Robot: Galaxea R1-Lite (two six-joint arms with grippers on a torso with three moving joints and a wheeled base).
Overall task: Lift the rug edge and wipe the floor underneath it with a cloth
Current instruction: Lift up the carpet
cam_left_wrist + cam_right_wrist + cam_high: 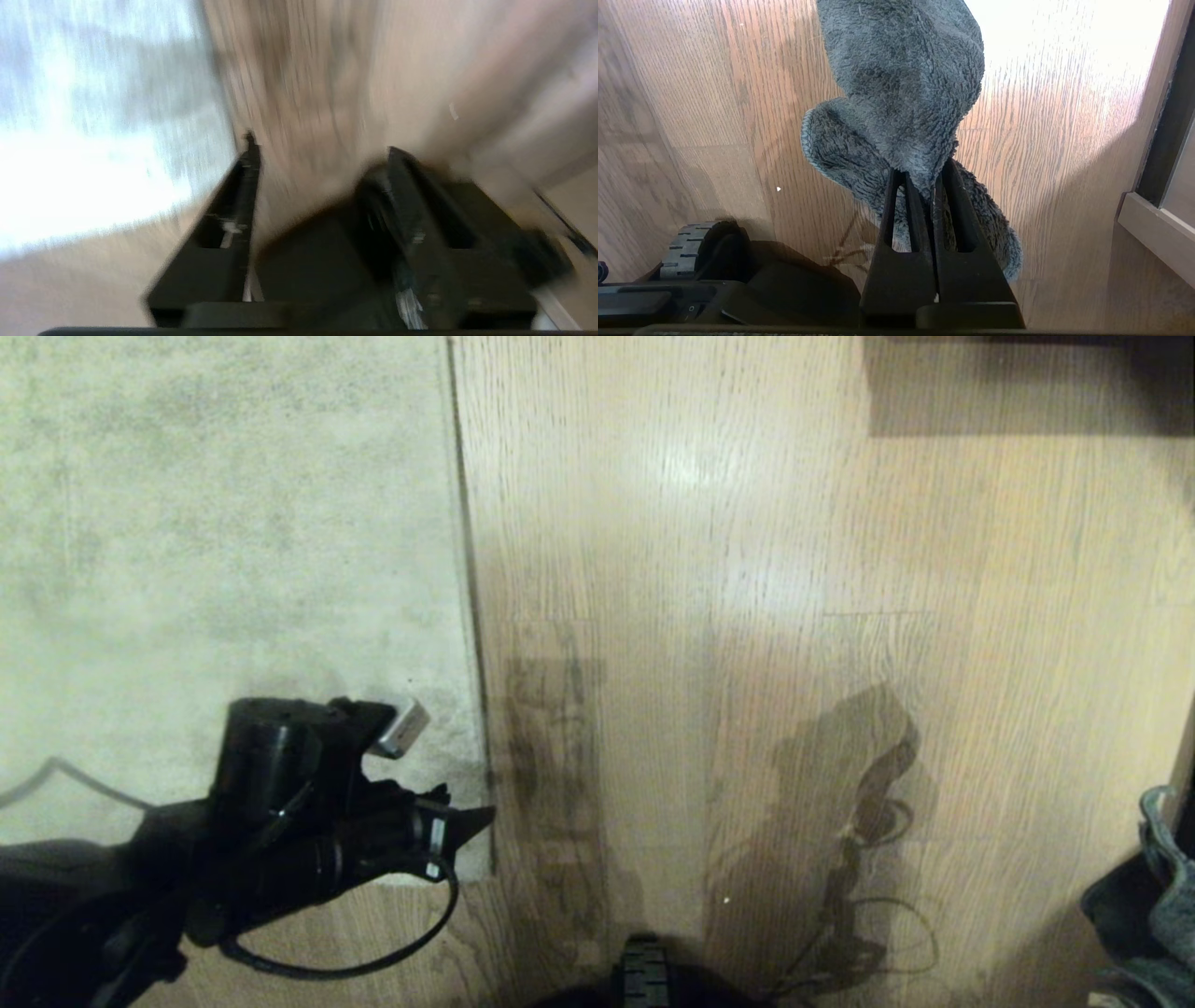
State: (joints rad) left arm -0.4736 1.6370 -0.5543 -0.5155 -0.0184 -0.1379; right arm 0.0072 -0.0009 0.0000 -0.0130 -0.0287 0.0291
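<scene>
The big pale rug lies flat on the left side of the head view, and its straight rug edge (467, 616) runs down the picture to a square corner near the bottom. To the right of that edge is the floor (747, 569), made of light brown wood planks with a soft shine and some dark shadows on it. The left hand (471, 831) sits low on the left in the head view, right over the rug's near corner, with its black tip pointing toward the bare wood. In the left wrist view the picture is smeared, but the two black fingers (233, 205) stand apart with a gap between them, and nothing sits in that gap. The rug shows on one side of those fingers and the wood on the other. The right hand (927, 186) is seen only in its own wrist view, and it hangs above the bare wood. Its two fingers are pressed together on the cloth (906, 79), a soft, fuzzy, dark grey-teal rag that hangs out past the fingertips in folds. A bit of that cloth also peeks in at the far right edge of the head view. Near the right hand you can see a ridged black wheel (686, 242) of the robot resting on the wood.
</scene>
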